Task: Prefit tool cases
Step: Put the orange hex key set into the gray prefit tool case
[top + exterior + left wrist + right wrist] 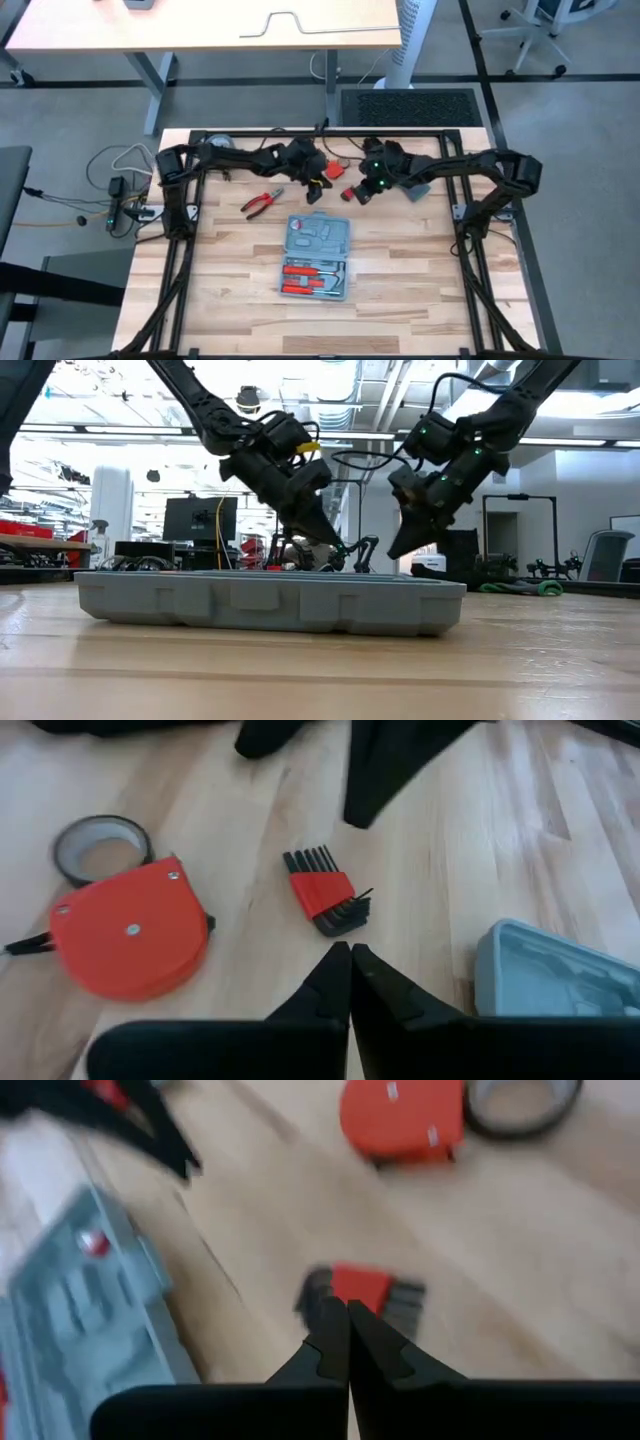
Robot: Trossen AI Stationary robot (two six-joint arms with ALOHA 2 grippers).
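Note:
The blue-grey tool case (318, 257) lies open and flat at the table's middle, with red-handled tools in its near half. Its corner also shows in the left wrist view (560, 970). Beyond its far edge a red hex key set (325, 892) lies on the wood. My left gripper (350, 960) is shut, just to the left of and short of the set, with nothing between its fingers. My right gripper (347, 1315) is shut and slants down, with its tips right at the set (365, 1290). In the low view both grippers (330, 540) (395, 550) point down behind the case. My right gripper's shut fingertips stand right at the red hex key set's holder (350, 1285), slanting down from the table's right. I cannot tell whether they touch it or hang just above it. The set lies flat on the table.
A red tape measure (125, 930) and a dark tape roll (100, 845) lie beyond the hex key set toward the far edge. Red-handled pliers (262, 201) lie to the left of the case. Bare wood shows on both sides of the case and near the front edge.

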